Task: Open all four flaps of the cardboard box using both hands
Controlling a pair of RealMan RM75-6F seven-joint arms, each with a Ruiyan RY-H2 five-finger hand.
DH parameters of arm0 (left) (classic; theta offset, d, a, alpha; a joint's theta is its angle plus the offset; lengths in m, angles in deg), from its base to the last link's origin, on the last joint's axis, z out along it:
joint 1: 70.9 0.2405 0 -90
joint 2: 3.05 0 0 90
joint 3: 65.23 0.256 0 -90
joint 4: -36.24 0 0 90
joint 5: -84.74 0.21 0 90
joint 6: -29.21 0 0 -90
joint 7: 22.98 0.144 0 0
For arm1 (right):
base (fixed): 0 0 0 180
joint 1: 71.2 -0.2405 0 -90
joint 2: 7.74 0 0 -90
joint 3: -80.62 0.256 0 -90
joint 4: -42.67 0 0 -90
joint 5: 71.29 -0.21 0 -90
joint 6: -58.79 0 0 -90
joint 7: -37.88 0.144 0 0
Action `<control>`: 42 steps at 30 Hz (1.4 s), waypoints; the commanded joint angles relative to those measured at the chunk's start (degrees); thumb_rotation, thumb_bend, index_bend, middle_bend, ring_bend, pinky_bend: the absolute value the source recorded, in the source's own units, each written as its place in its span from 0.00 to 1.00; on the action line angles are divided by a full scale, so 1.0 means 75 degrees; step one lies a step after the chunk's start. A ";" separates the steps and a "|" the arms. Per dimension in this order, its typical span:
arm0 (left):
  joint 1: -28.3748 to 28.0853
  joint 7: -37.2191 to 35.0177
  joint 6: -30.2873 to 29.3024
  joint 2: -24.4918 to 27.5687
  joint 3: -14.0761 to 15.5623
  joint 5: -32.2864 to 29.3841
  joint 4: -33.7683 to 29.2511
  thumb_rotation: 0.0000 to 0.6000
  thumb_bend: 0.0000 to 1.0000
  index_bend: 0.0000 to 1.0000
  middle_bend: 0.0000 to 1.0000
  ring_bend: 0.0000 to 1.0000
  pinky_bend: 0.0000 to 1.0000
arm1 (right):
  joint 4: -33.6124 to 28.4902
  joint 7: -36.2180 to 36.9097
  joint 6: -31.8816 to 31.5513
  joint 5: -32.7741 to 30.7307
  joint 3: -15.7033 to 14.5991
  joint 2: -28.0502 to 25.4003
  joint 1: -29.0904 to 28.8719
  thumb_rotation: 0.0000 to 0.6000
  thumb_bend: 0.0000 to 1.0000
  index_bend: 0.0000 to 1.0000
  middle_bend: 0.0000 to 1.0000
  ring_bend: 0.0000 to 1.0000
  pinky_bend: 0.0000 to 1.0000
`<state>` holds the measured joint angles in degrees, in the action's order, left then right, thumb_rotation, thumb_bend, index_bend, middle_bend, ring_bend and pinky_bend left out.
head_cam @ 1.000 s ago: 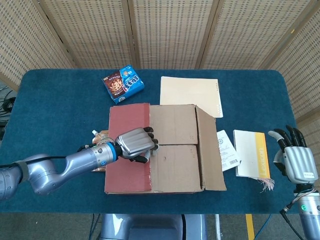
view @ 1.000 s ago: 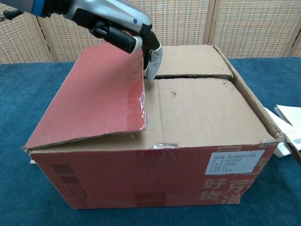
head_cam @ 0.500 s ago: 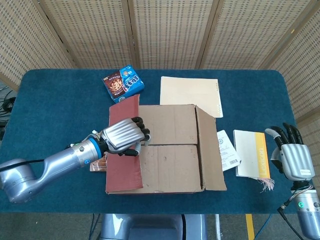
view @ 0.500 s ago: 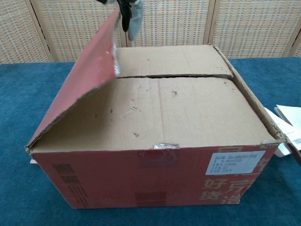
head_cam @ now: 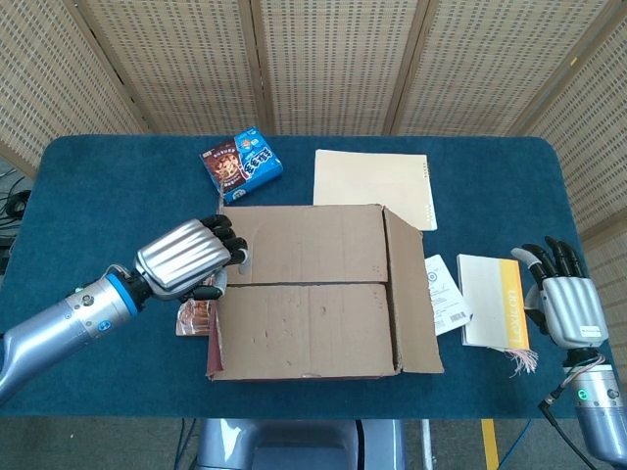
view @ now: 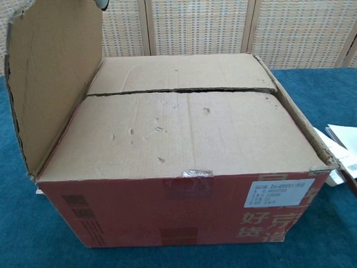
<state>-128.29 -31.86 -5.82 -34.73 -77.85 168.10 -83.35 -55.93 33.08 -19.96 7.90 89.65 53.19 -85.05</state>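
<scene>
Cardboard box (view: 184,167) at table centre, red front wall nearest the chest cam. Two inner flaps (head_cam: 304,299) flat across the top, seam running left-right; not lifted yet. Left outer flap (view: 53,78) up, roughly vertical, w/ left hand (head_cam: 186,259) at its top edge, fingers curled over it, looks like holding it. Right outer flap (head_cam: 411,299) folded out and angled down the side. Right hand (head_cam: 563,299) idle near table edge by a booklet (head_cam: 495,299), fingers apart, holding nothing. Approx halfway: right outer done, left outer still being opened, two inner left.
</scene>
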 commanded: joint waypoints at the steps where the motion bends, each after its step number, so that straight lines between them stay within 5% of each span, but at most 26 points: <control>1: 0.0255 -0.0340 -0.0161 0.0299 0.0045 0.0371 -0.0113 0.14 0.98 0.42 0.37 0.32 0.19 | 0.0005 0.0000 0.0028 -0.0001 0.0006 0.0007 -0.0019 1.00 0.96 0.19 0.18 0.00 0.05; 15: 0.1469 -0.1134 -0.0797 0.1108 0.0583 0.1667 -0.0035 0.14 0.97 0.42 0.37 0.32 0.20 | 0.0009 0.0020 0.0137 -0.0005 0.0026 0.0027 -0.0095 1.00 0.96 0.19 0.18 0.00 0.05; 28: 0.2255 -0.1538 -0.1065 0.0552 0.1060 0.1882 0.0885 0.14 0.93 0.42 0.36 0.32 0.20 | -0.0085 -0.0078 0.0098 0.0002 0.0008 0.0033 -0.0079 1.00 0.96 0.19 0.18 0.00 0.05; 31: 0.2421 -0.1113 -0.1400 0.0144 0.0981 0.1632 0.1016 0.14 0.80 0.36 0.29 0.27 0.20 | -0.0093 -0.0071 0.0075 0.0012 0.0003 0.0048 -0.0067 1.00 0.96 0.19 0.18 0.00 0.05; 36: 0.2581 -0.0067 -0.1819 -0.0517 0.0783 0.1037 0.0998 0.14 0.40 0.19 0.11 0.08 0.15 | -0.0078 -0.0051 0.0046 0.0024 -0.0016 0.0062 -0.0040 1.00 0.96 0.19 0.18 0.00 0.05; 42: 0.2534 0.1237 -0.1962 -0.1147 0.0567 0.0266 0.0821 0.14 0.22 0.08 0.00 0.00 0.01 | -0.0061 0.0003 -0.0017 0.0028 -0.0012 0.0036 0.0004 1.00 0.96 0.19 0.18 0.00 0.05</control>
<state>-109.31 -26.54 -19.53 -40.72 -72.51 173.19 -76.42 -56.40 33.08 -20.06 8.11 89.56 53.48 -85.04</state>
